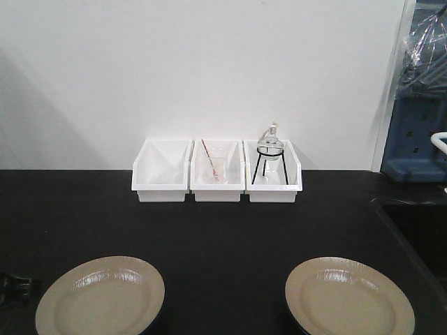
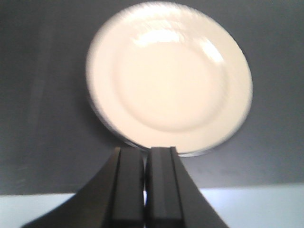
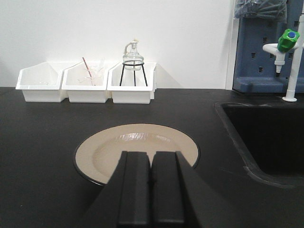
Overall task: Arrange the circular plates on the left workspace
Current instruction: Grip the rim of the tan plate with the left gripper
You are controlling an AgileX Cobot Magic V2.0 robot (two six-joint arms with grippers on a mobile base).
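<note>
Two round beige plates lie flat on the black countertop [image 1: 223, 223], a left plate [image 1: 100, 296] and a right plate [image 1: 349, 296]. In the left wrist view my left gripper [image 2: 146, 151] is shut and empty. Its tips sit just short of the near rim of the left plate [image 2: 168, 76], above the counter's white front edge [image 2: 256, 204]. In the right wrist view my right gripper [image 3: 152, 154] is shut and empty. It hovers over the near rim of the right plate [image 3: 137, 142]. Only the left gripper's jaws show in the front view.
Three white bins [image 1: 217, 172] stand in a row at the back wall; the right one holds a glass flask on a black stand [image 1: 269, 150]. A recessed black sink [image 3: 270, 137] lies right of the right plate, with a green-topped tap [image 3: 289, 42] behind it.
</note>
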